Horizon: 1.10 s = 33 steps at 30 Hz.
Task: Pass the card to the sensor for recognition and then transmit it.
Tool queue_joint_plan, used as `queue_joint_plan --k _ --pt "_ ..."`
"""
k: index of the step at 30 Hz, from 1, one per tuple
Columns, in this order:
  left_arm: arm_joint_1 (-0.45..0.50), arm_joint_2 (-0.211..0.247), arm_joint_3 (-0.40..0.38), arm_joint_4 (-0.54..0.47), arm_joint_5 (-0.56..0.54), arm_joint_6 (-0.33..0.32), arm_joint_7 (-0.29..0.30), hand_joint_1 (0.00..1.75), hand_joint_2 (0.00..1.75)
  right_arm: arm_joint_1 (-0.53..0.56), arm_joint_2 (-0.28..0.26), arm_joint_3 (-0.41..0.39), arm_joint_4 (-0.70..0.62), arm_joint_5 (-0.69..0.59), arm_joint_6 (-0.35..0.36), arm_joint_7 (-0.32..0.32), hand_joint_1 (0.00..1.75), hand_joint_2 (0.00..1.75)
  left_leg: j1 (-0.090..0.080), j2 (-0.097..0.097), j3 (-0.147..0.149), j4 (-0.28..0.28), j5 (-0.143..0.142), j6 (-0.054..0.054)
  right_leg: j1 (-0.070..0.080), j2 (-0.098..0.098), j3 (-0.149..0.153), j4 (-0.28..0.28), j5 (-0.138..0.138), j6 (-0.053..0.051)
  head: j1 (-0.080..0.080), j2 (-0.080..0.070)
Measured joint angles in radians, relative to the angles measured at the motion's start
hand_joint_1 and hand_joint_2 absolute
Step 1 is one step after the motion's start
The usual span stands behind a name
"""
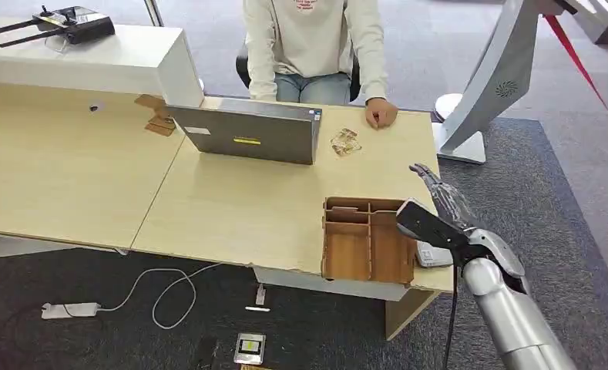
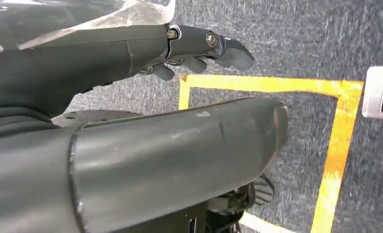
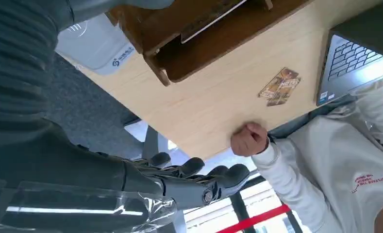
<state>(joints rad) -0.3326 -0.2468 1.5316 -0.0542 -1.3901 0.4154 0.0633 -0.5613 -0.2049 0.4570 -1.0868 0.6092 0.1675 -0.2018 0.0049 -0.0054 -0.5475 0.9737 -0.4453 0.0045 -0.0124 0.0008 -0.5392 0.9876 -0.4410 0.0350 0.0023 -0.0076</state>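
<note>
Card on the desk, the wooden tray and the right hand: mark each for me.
card (image 1: 345, 142), head view, middle of the card lying flat beside the laptop.
wooden tray (image 1: 347, 251), head view, floor of its left compartment.
right hand (image 1: 441, 202), head view, back of the hand, above the tray's right edge.

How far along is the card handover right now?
Nothing looks done yet. The right hand hovers open beside the wooden organizer, holding nothing. A card sits beside the laptop; the white sensor lies beside the organizer. Picking, scanning and passing to the person remain.
</note>
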Motion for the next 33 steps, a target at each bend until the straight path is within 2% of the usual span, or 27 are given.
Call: queue_joint_plan --k 8,10,13,15,20,23,28,33 --pt "0.0 -0.001 0.0 0.0 -0.016 0.013 -0.001 0.0 0.0 0.001 0.008 0.0 -0.003 0.018 -0.002 -0.009 0.0 1.75 0.0 0.0 0.0 0.0 0.0 0.0 0.0 0.0 0.0 0.0 0.0 0.0 0.0 0.0" --pt "-0.001 -0.001 0.0 0.0 0.0 -0.005 -0.001 0.0 0.0 0.013 0.023 0.001 -0.009 0.038 -0.032 0.015 0.0 1.75 0.0 0.0 0.0 0.0 0.0 0.0 0.0 0.0 0.0 0.0 0.0 0.0 0.0 0.0" --pt "-0.001 -0.003 0.0 0.0 -0.008 0.016 -0.001 0.0 0.0 0.059 0.059 0.004 -0.033 0.076 -0.074 0.071 0.0 1.75 0.001 0.0 0.0 0.0 0.0 0.0 0.001 0.0 0.0 0.0 0.0 0.0 0.0 0.0" --pt "-0.001 -0.002 0.0 0.0 -0.001 -0.003 -0.002 0.0 0.0 0.084 0.077 0.011 -0.042 0.084 -0.087 0.08 0.0 1.75 0.001 0.0 0.0 0.0 0.0 0.0 0.001 0.0 0.0 0.0 0.0 0.0 0.0 0.0" --pt "0.0 -0.001 0.0 0.0 0.001 -0.008 -0.004 0.0 0.0 0.103 0.107 0.022 -0.05 0.097 -0.111 0.068 0.0 1.75 0.001 0.0 0.0 0.0 0.0 0.0 0.001 0.0 0.0 0.0 -0.001 -0.001 0.0 0.0" --pt "0.0 -0.001 0.0 0.0 -0.018 0.024 -0.004 0.0 0.0 0.107 0.122 0.026 -0.051 0.105 -0.113 0.066 0.0 1.75 0.001 0.0 0.0 0.0 0.0 0.0 0.001 0.0 0.0 0.0 -0.001 -0.001 0.0 0.0" --pt "0.0 0.0 0.0 0.0 -0.009 0.007 -0.008 0.0 0.0 0.109 0.14 0.032 -0.05 0.11 -0.125 0.057 0.0 1.75 0.001 0.0 0.0 0.0 0.0 0.0 0.001 0.0 0.0 0.0 -0.001 -0.001 0.0 0.0" --pt "0.0 0.0 0.0 0.0 -0.006 0.019 -0.008 0.0 0.0 0.109 0.149 0.034 -0.047 0.111 -0.126 0.057 0.0 1.75 0.001 0.0 0.0 0.0 0.0 0.0 0.001 0.0 0.0 0.0 -0.001 -0.001 0.0 0.0"
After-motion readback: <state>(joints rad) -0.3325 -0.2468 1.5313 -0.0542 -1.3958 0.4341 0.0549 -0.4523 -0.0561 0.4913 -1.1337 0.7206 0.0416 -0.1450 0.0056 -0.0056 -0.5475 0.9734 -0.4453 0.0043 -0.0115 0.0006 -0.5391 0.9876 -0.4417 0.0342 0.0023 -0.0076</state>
